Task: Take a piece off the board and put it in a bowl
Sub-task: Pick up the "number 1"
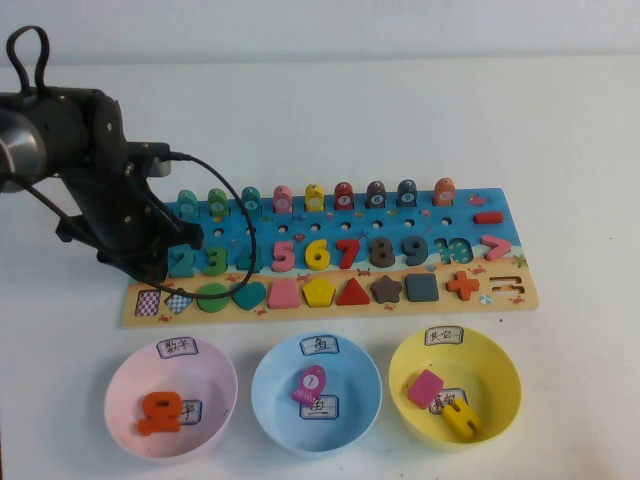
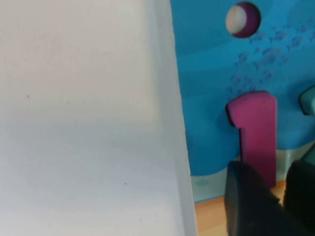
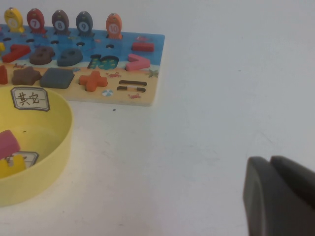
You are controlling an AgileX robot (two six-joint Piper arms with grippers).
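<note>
Bowls are sitting nearest along the table's (image 1: 560, 150) front edge: the pale pink bowl (image 1: 125, 375) at the robot's left holding an orange piece (image 1: 160, 412), a light blue bowl (image 1: 275, 385) in the middle, a yellow bowl (image 1: 500, 370) at the right.

Right gripper (image 3: 269, 196) is hovering over bare table beside the yellow bowl, outside the high view; its jaws are lying together, holding nothing.

Board (image 1: 505, 285) is lying just behind the bowls, its length running left to right.

Piece (image 2: 256, 130), the magenta "1", is sitting in its recess at the board's left end, right by the short edge. It is looking like a light, stiff, painted wooden bar, probably a little slick, and best taken across its narrow stem.

Left gripper (image 2: 275, 189) is hanging over that left end with jaws parted narrowly, one dark finger (image 2: 246, 196) at each side of the stem's lower part, not visibly clamped. In the high view the arm is hiding the piece.

Room is looking generous: open table lies left of the board's edge, and the pink bowl sits near, just in front of that end. The neighbouring teal digit (image 2: 307, 103) is standing just beside the "1", so a straight lift seems wisest.
</note>
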